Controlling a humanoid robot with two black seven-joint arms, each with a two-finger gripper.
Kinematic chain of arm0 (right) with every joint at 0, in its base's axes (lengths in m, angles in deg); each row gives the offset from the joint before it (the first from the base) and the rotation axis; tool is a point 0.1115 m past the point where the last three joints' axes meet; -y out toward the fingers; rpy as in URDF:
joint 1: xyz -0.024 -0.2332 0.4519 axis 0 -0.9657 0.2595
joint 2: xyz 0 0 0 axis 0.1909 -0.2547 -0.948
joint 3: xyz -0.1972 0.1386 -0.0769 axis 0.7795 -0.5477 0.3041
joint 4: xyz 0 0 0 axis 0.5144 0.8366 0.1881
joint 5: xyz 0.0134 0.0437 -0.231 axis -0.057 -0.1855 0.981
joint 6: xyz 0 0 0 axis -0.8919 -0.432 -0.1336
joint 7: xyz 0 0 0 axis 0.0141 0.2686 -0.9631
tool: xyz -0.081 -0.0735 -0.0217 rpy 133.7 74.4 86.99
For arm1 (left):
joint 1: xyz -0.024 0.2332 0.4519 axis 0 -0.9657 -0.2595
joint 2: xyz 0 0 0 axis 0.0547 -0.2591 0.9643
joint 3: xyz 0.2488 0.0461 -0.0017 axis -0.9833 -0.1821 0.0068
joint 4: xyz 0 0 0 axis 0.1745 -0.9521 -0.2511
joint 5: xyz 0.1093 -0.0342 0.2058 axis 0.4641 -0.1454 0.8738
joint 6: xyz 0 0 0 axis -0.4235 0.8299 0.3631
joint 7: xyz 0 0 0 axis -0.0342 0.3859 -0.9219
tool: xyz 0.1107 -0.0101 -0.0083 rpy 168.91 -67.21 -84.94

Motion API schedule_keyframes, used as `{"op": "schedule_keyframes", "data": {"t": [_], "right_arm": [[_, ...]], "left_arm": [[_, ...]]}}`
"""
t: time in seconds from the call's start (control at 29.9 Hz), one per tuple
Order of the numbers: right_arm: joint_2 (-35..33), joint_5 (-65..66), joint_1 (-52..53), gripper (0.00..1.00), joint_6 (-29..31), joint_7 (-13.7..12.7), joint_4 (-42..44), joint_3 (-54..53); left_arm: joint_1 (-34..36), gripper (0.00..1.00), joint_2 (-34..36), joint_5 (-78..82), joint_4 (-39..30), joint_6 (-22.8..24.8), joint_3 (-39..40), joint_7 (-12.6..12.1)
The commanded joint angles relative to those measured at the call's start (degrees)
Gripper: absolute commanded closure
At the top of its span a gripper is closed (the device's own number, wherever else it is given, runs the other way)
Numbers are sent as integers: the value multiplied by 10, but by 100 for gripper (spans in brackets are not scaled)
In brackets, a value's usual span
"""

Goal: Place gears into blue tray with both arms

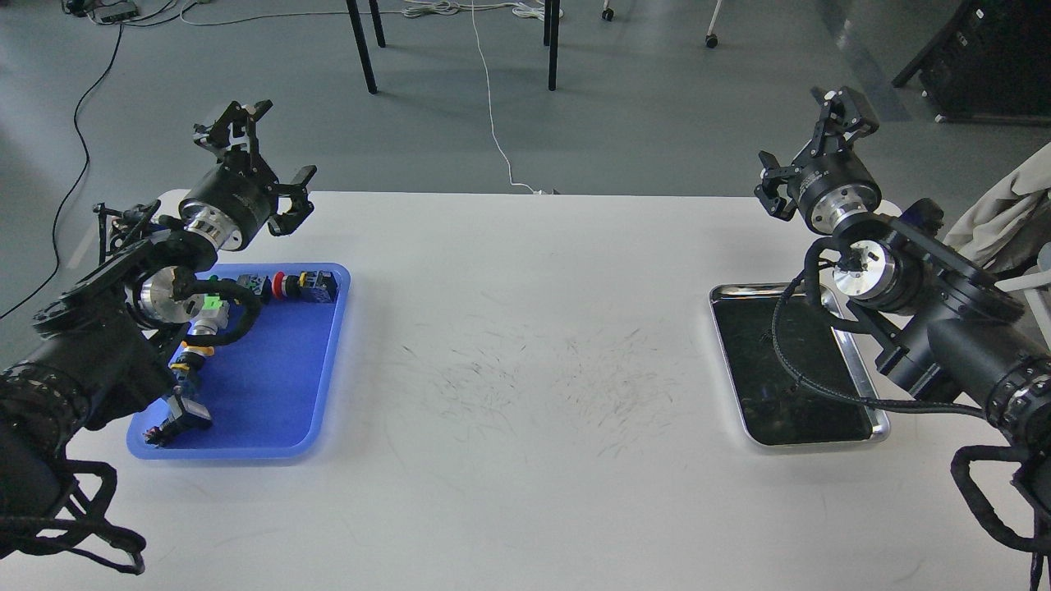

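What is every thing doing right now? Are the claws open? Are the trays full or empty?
left gripper: raised over the table's far left, fingers spread open, holding nothing.
right gripper: raised at the far right, fingers spread open, holding nothing.
blue tray: flat on the table, holding colourful switch parts along its far and left sides.
steel tray: flat on the table; dark bottom looks bare.
gears: none I can make out.

Both arms raised, left gripper (261, 156) and right gripper (809, 144) spread wide, holding nothing.
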Motion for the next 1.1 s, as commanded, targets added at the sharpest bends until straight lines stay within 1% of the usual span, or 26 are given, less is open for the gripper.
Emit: {"op": "schedule_keyframes", "data": {"t": [0.0,0.3,1.07], "right_arm": [[0,0,0,0,0,0,0,0],[0,0,-1,0,0,0,0,-1],[0,0,-5,0,0,0,-3,3]], "left_arm": [[0,2,0,1,-1,2,0,1],[2,2,1,-1,-2,-2,1,-3],[2,2,1,-1,-3,-1,1,-1]]}}
